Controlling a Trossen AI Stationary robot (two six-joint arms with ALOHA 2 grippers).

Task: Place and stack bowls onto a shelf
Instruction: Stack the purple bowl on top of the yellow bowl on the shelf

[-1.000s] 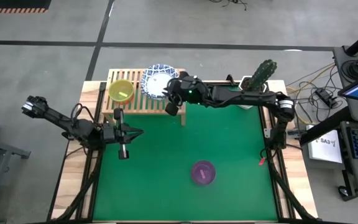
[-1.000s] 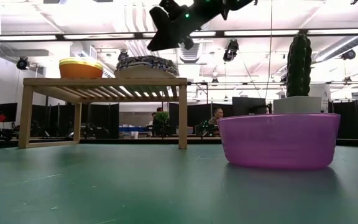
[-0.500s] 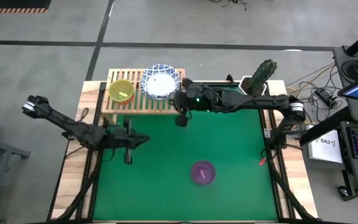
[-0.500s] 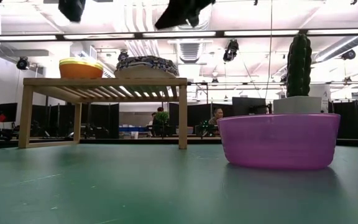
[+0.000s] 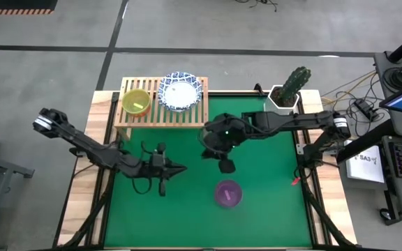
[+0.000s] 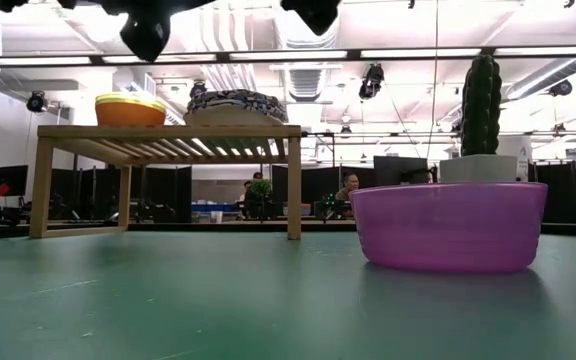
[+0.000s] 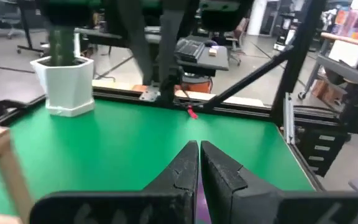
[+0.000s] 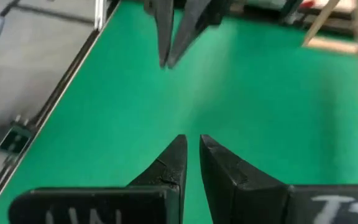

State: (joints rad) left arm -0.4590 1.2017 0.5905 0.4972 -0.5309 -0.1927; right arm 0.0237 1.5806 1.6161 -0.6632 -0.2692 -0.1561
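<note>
Bowls sit apart: a translucent purple bowl [image 5: 228, 193] near the table's front edge, yellow [image 5: 136, 102] and blue-rimmed white [image 5: 181, 92] ones on the shelf [image 5: 160, 115] at the back-left corner, while the left gripper [image 5: 180, 167] is closed empty and the right gripper [image 5: 226, 166] nearly closed, empty.

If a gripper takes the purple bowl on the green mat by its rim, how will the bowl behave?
The purple bowl looks thin and translucent, so it is probably light and rigid plastic. Its smooth wall may slip in a pinch. Its wide base on the mat suggests it would slide rather than tip.
</note>
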